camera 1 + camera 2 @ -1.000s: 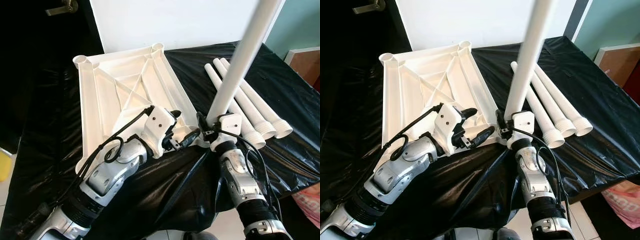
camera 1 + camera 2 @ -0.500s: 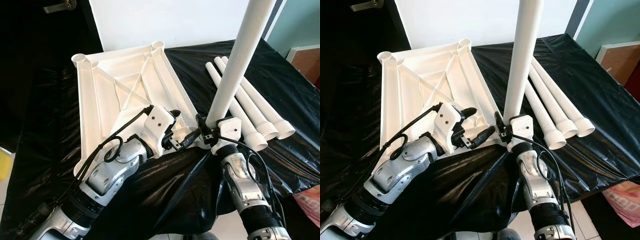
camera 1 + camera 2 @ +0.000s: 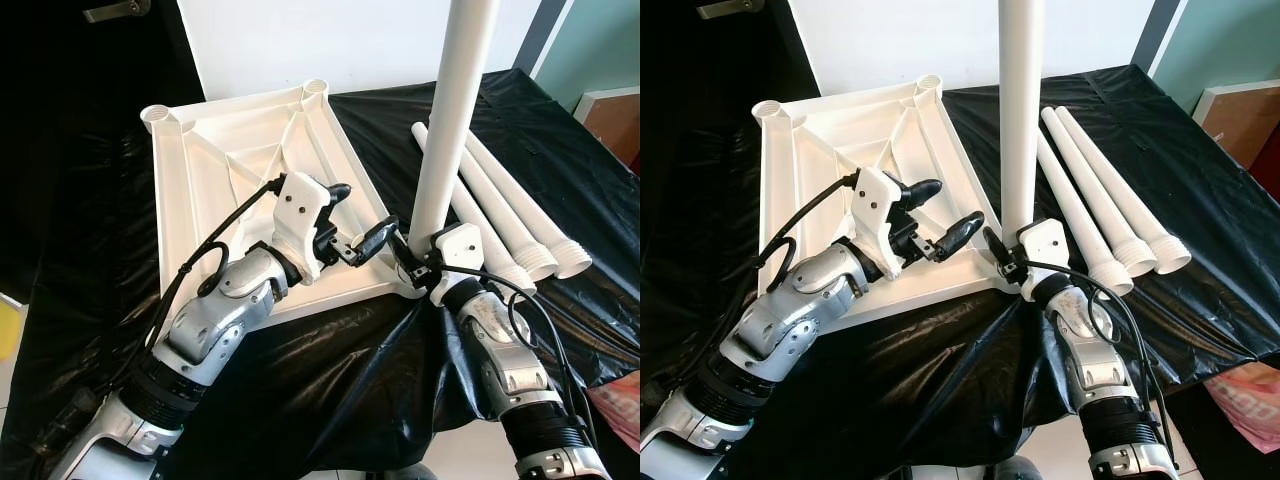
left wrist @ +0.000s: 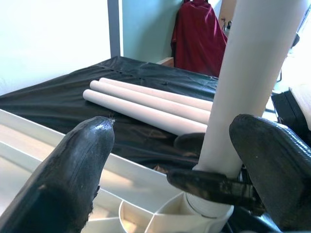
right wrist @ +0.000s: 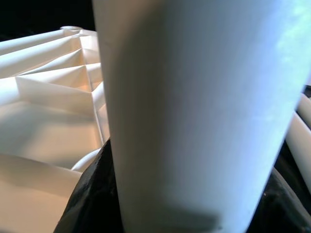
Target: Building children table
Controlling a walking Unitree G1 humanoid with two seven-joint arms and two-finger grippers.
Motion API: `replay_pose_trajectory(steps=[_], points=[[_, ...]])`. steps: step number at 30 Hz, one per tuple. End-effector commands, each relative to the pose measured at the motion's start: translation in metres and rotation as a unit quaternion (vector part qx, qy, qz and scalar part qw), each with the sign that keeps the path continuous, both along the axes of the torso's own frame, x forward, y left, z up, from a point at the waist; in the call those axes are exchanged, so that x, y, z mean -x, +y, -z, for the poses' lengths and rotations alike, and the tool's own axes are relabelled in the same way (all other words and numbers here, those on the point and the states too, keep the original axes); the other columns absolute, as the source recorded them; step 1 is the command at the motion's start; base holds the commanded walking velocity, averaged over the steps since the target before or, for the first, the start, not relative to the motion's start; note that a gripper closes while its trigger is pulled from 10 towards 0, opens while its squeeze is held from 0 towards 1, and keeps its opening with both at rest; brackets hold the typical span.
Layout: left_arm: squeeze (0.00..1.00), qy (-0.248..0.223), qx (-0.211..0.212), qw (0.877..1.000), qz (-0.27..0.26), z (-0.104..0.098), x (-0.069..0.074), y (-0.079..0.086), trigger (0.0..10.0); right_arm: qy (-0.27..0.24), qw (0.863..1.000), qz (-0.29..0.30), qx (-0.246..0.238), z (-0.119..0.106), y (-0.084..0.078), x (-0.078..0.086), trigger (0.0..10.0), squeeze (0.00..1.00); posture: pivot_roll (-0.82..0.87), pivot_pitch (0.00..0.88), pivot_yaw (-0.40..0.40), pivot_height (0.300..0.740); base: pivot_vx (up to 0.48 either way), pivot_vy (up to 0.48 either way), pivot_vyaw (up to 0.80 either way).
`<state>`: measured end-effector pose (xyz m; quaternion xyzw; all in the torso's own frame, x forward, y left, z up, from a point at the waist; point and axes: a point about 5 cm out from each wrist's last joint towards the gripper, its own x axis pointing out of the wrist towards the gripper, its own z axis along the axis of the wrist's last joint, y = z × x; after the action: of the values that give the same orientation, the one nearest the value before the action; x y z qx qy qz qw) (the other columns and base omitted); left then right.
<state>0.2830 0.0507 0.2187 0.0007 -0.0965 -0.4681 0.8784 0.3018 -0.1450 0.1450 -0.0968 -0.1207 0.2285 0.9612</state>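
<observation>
The white tabletop (image 3: 230, 170) lies upside down on a black-covered table. My right gripper (image 3: 410, 262) is shut on the lower end of a white table leg (image 3: 455, 110), which stands nearly upright in the tabletop's near right corner socket (image 4: 194, 213). My left gripper (image 3: 362, 212) hovers open just above the tabletop's near right part, its fingertips close beside the leg and not touching it. In the left wrist view the leg (image 4: 252, 82) rises between the two black fingers (image 4: 73, 170). The leg (image 5: 194, 111) sits close before the right wrist camera.
Three loose white legs (image 3: 510, 220) lie side by side on the black cover to the right of the tabletop. A wooden box (image 3: 610, 120) stands at the far right, a pink bag (image 3: 620, 400) on the floor near the table's front edge.
The held leg has swung from a rightward lean to nearly upright over the corner socket. My left gripper has risen off the tabletop's near edge and moved slightly toward its far side.
</observation>
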Motion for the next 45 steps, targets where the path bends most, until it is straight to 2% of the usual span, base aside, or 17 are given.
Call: replay_pose_trajectory(steps=[1, 6, 7, 11, 17, 18, 19, 21, 24, 25, 29, 33, 37, 45], points=[[0.0, -0.02, -0.021, 0.986, 0.166, -0.001, 0.013, -0.008, 10.0, 0.012, 1.0, -0.026, 0.008, 0.001, 0.004, 0.002, 10.0, 0.0, -0.03, 0.109, -0.004, 0.74, 0.0, 0.0, 0.0], [0.0, -0.02, -0.017, 0.985, 0.172, -0.004, 0.013, -0.008, 10.0, 0.017, 0.999, -0.037, 0.013, -0.001, 0.004, 0.002, 10.0, 0.0, -0.03, 0.107, -0.005, 0.74, 0.0, 0.0, 0.0], [0.0, -0.019, -0.006, 0.981, 0.192, -0.011, 0.014, -0.01, 10.0, 0.021, 0.997, -0.062, 0.028, -0.003, 0.005, 0.003, 10.0, 0.0, -0.03, 0.105, -0.008, 0.74, 0.0, 0.0, 0.0], [0.0, -0.018, 0.006, 0.976, 0.217, -0.017, 0.017, -0.012, 10.0, 0.025, 0.995, -0.088, 0.045, -0.005, 0.005, 0.003, 10.0, 0.0, -0.03, 0.105, -0.008, 0.74, 0.0, 0.0, 0.0], [0.0, -0.017, 0.006, 0.976, 0.217, -0.017, 0.016, -0.012, 10.0, 0.027, 0.995, -0.09, 0.045, -0.006, 0.005, 0.004, 10.0, 0.0, -0.03, 0.105, -0.008, 0.74, 0.0, 0.0, 0.0], [0.0, -0.034, 0.018, 0.968, 0.248, -0.03, 0.018, -0.019, 10.0, 0.018, 0.991, -0.114, 0.068, -0.016, 0.005, -0.001, 10.0, 0.0, -0.03, 0.091, -0.015, 0.74, 0.0, 0.0, 0.0], [0.0, -0.034, 0.018, 0.968, 0.248, -0.03, 0.018, -0.019, 10.0, 0.018, 0.991, -0.114, 0.068, -0.016, 0.005, -0.001, 10.0, 0.0, -0.03, 0.091, -0.015, 0.74, 0.0, 0.0, 0.0], [0.0, -0.057, 0.031, 0.956, 0.285, -0.045, 0.021, -0.026, 10.0, 0.005, 0.985, -0.141, 0.098, -0.028, 0.005, -0.007, 10.0, 0.0, -0.03, 0.091, -0.015, 0.74, 0.0, 0.0, 0.0], [0.0, -0.063, 0.021, 0.951, 0.301, -0.047, 0.023, -0.028, 10.0, -0.004, 0.984, -0.145, 0.101, -0.036, 0.003, -0.01, 10.0, 0.0, -0.03, 0.089, -0.016, 0.74, 0.0, 0.0, 0.0], [0.0, -0.063, 0.021, 0.951, 0.301, -0.047, 0.023, -0.028, 10.0, -0.004, 0.984, -0.145, 0.101, -0.036, 0.003, -0.01, 10.0, 0.0, -0.03, 0.089, -0.016, 0.74, 0.0, 0.0, 0.0], [0.0, -0.065, -0.036, 0.956, 0.284, -0.034, 0.017, -0.021, 10.0, -0.02, 0.989, -0.13, 0.071, -0.051, -0.006, -0.016, 10.0, 0.0, -0.03, 0.087, -0.016, 0.74, 0.0, 0.0, 0.0], [0.0, -0.065, -0.044, 0.958, 0.276, -0.031, 0.015, -0.019, 10.0, -0.021, 0.99, -0.124, 0.068, -0.054, -0.009, -0.017, 10.0, 0.0, -0.03, 0.087, -0.015, 0.74, 0.0, 0.0, 0.0], [0.0, -0.055, -0.065, 0.963, 0.256, -0.024, 0.01, -0.008, 10.0, -0.023, 0.992, -0.108, 0.059, -0.058, -0.02, -0.02, 10.0, 0.0, -0.03, 0.088, -0.014, 0.74, 0.0, 0.0, 0.0], [0.0, -0.058, -0.066, 0.966, 0.242, -0.023, 0.008, -0.003, 10.0, -0.018, 0.993, -0.102, 0.049, -0.057, -0.022, -0.021, 10.0, 0.0, -0.03, 0.084, -0.012, 0.74, 0.0, 0.0, 0.0]])
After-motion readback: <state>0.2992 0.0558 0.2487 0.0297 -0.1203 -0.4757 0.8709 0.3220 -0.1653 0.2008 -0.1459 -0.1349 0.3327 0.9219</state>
